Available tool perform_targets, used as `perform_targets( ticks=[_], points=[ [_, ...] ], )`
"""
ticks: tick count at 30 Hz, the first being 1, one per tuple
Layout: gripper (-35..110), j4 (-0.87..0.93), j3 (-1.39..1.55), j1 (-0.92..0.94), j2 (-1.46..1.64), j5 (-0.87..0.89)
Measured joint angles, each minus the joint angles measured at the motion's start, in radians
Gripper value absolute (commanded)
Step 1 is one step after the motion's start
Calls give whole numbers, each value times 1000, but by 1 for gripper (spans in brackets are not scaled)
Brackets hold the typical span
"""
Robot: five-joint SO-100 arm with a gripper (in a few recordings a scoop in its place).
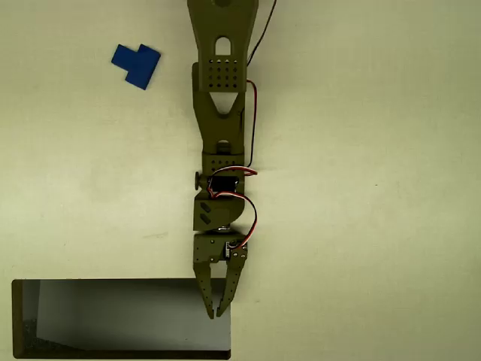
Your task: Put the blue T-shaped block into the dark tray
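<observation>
In the overhead view the blue T-shaped block (pixel 137 65) lies flat on the pale table at the upper left. The dark tray (pixel 120 319) sits at the bottom left, with a thin black rim and a glossy grey inside that holds nothing. My olive-green arm reaches down the middle of the picture from the top edge. Its gripper (pixel 216 310) hangs over the tray's right end, fingers pointing down the picture with their tips together and nothing between them. The block is far from the gripper, up and to the left.
Red and black cables (pixel 252 113) run along the arm's right side. The pale table (pixel 361 188) stretches bare to the right of the arm and between the block and the tray.
</observation>
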Motion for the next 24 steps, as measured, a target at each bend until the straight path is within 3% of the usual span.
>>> perform_targets(
  ticks=[19,24],
  points=[
    [0,6,-6,0,0,8],
    [0,239,-235,-9,-8,81]
  ],
)
